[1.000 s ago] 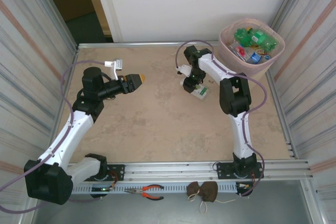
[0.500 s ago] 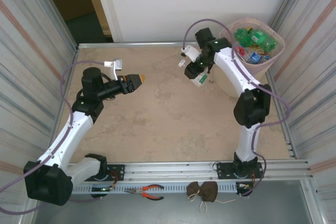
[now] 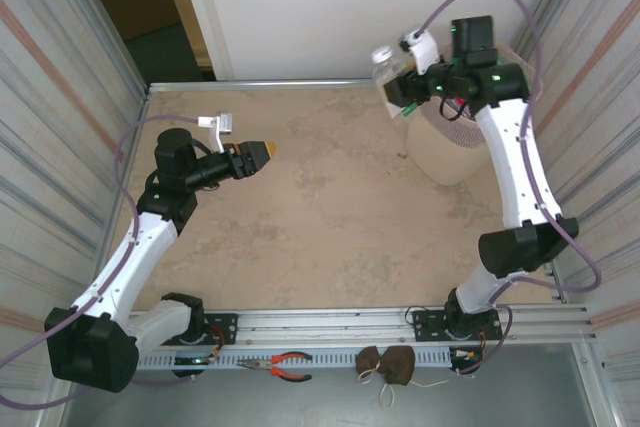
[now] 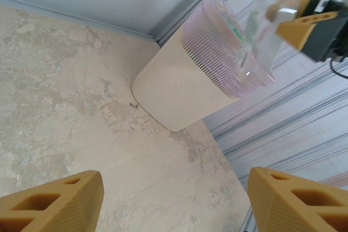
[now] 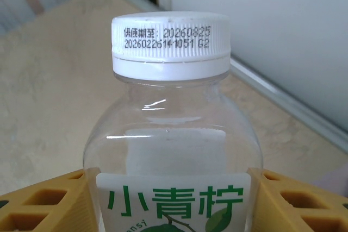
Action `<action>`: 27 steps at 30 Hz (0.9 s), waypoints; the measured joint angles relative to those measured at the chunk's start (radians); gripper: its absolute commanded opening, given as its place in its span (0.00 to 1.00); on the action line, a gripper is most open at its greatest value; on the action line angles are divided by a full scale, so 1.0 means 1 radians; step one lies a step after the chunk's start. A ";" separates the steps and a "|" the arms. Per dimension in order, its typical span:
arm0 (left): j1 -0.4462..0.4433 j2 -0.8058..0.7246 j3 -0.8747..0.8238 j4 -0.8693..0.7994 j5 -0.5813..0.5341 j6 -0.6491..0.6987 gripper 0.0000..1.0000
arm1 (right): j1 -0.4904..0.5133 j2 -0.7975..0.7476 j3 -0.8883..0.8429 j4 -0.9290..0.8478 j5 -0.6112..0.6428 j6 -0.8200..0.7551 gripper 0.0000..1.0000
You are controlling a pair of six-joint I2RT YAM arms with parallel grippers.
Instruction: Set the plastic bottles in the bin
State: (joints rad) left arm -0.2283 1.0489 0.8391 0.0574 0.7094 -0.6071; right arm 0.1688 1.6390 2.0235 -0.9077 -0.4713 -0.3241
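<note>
Gripping a clear bottle (image 3: 393, 74) around its labelled middle, the right fingers (image 3: 415, 89) are closed on it from both sides. In the right wrist view they press against the two edges of the green-lettered label, below the white cap (image 5: 170, 42) with its printed date code. The bottle hangs tilted in the air, off the tabletop (image 3: 300, 227), just left of the rim of the pink bin (image 3: 445, 152). The bin stands upright in the far right corner. The left fingers (image 3: 257, 153) hover over the left half of the tabletop, spread wide with nothing between them, and point toward the bin. Red-handled pliers (image 3: 283, 365) and a brown pouch (image 3: 388, 364) lie in front of the arm bases.
</note>
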 measured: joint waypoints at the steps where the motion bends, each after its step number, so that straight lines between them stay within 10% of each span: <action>1: 0.000 0.000 0.000 0.000 0.000 0.000 0.71 | -0.029 -0.016 0.000 0.023 -0.024 0.016 0.58; 13: 0.013 0.018 0.000 0.008 0.017 0.000 0.71 | -0.305 -0.030 0.028 0.209 -0.124 0.137 0.56; 27: 0.033 0.036 0.003 0.007 0.055 0.001 0.71 | -0.347 0.220 0.163 0.101 0.093 -0.029 0.56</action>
State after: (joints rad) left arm -0.1955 1.0851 0.8417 0.0643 0.7643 -0.6064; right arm -0.1783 1.8595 2.1868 -0.8070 -0.3782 -0.3527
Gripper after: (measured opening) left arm 0.708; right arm 0.599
